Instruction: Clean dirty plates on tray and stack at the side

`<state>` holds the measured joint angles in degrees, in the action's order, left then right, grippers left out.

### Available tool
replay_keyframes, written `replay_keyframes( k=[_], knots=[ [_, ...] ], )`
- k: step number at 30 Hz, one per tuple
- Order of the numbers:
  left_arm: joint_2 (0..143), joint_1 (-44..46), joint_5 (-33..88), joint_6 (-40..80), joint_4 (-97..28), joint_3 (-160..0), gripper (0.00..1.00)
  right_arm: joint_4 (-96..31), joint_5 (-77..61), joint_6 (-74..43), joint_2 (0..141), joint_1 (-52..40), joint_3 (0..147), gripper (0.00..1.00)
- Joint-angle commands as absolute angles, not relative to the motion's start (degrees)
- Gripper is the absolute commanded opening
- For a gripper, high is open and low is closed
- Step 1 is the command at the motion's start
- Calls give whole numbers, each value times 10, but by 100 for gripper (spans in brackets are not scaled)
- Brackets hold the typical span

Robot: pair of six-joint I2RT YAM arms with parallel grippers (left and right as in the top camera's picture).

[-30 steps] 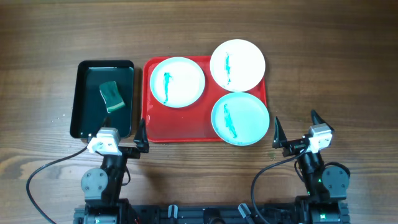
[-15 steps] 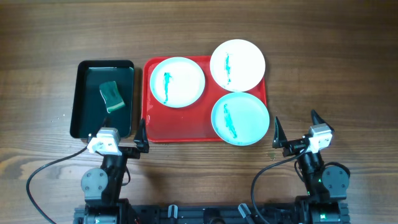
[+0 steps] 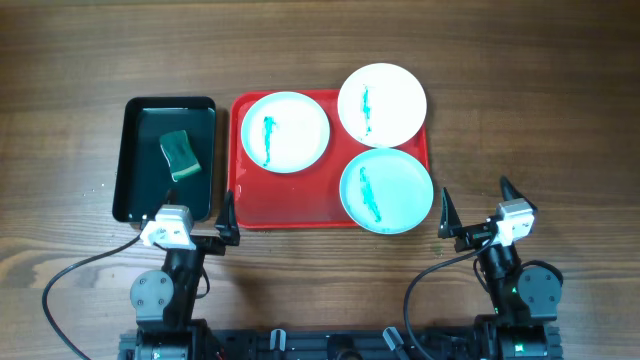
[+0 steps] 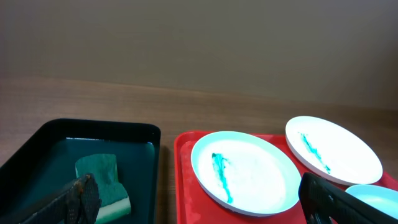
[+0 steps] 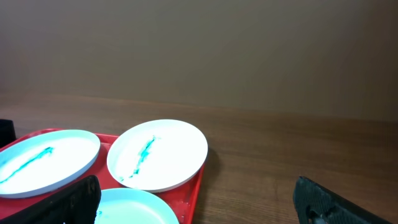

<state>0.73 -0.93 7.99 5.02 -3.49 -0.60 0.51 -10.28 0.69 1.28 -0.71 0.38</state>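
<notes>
Three plates with teal smears sit on the red tray (image 3: 258,198): one at the back left (image 3: 285,131), one at the back right (image 3: 381,104) overhanging the rim, one at the front right (image 3: 386,190). My left gripper (image 3: 186,218) is open and empty near the table's front, below the black tray. My right gripper (image 3: 475,209) is open and empty to the right of the front plate. The left wrist view shows the tray (image 4: 186,180), two plates (image 4: 245,172) (image 4: 333,149) and part of the third. The right wrist view shows all three plates (image 5: 157,154) (image 5: 46,160) (image 5: 134,208).
A black tray (image 3: 133,160) stands left of the red tray and holds a green sponge (image 3: 180,155), which also shows in the left wrist view (image 4: 102,180). Bare wooden table lies to the right of the red tray and along the front.
</notes>
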Motion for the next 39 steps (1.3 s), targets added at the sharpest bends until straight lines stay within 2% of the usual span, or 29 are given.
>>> replay_keyframes(
  k=[1, 12, 20, 24, 29, 35, 39],
  knots=[
    [4, -14, 76, 49, -37, -3, 100, 9, -109, -1, 14, -10, 3, 100],
    [5, -14, 76, 49, -36, -3, 100, 8, -109, -2, 14, -10, 3, 100],
    [7, -14, 91, 50, 17, -29, 100, 28, -135, -4, 14, -10, 14, 100],
    [73, -14, 90, 54, -65, -161, 100, 30, -153, -47, 44, -10, 90, 100],
    [244, -14, 92, 53, -210, -396, 100, 4, -197, -47, 153, -10, 236, 100],
    [476, -14, 91, 53, -442, -661, 100, -114, -308, -49, 344, -10, 418, 100],
    [623, -14, 91, 49, -611, -819, 100, -258, -345, -86, 483, -10, 562, 100]
  ],
)
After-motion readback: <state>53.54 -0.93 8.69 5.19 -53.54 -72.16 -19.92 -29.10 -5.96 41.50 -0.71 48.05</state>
